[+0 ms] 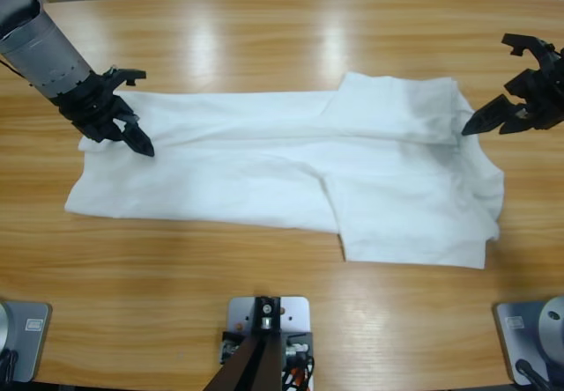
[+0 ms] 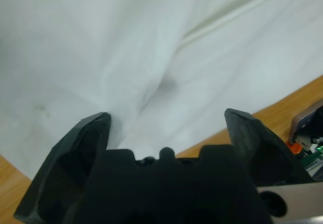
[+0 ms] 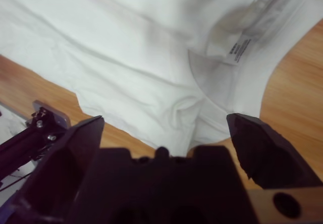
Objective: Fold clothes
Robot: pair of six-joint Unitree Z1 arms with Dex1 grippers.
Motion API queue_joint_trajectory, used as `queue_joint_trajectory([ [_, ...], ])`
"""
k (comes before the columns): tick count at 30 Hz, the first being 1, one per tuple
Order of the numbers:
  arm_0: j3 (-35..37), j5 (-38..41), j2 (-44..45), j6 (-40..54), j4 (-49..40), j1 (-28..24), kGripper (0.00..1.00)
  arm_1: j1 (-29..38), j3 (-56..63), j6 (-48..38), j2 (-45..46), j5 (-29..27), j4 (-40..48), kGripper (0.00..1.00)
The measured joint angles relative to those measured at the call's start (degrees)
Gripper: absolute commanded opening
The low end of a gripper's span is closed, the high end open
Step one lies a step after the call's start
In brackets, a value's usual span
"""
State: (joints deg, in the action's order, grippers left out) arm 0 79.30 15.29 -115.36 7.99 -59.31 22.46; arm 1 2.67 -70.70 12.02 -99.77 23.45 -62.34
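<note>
T-shirt (image 1: 291, 175) lies half-folded lengthwise on the tabletop (image 1: 264, 47). Your left end effector (image 1: 119, 122) at the hem and right end effector (image 1: 498, 118) at the collar are both released; pinch both layers evenly.

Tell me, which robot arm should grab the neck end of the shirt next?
Probably the right. Its open pincer sits beside the T-shirt at the collar end, empty. The left pincer, also open, is over the far hem end.
</note>
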Motion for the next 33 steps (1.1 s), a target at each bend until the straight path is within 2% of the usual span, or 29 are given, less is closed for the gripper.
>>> queue_joint_trajectory([
  [5,-0.6,0.0,0.8,0.0,0.1,0.0,0.88,1.0,0.0,0.0,1.0,0.3,0.0,1.0],
  [9,-0.7,0.0,0.9,0.0,0.3,0.0,0.881,7.4,-1.4,-0.2,-0.2,2.9,2.4,1.0],
  [14,-1.3,0.0,0.9,-0.3,1.1,0.0,0.881,16.8,-11.6,-1.2,-7.4,6.6,3.2,1.0],
  [21,-4.5,0.0,0.9,-1.0,4.5,0.0,0.881,22.9,-27.3,1.2,-15.5,7.8,1.5,1.0],
  [27,-5.4,0.0,0.8,-1.0,6.0,0.0,0.881,27.4,-30.9,5.8,-20.2,8.0,2.2,1.0],
  [33,-5.6,0.0,0.8,-1.0,6.2,0.0,0.881,29.9,-34.2,7.0,-27.1,9.9,3.5,1.0],
])
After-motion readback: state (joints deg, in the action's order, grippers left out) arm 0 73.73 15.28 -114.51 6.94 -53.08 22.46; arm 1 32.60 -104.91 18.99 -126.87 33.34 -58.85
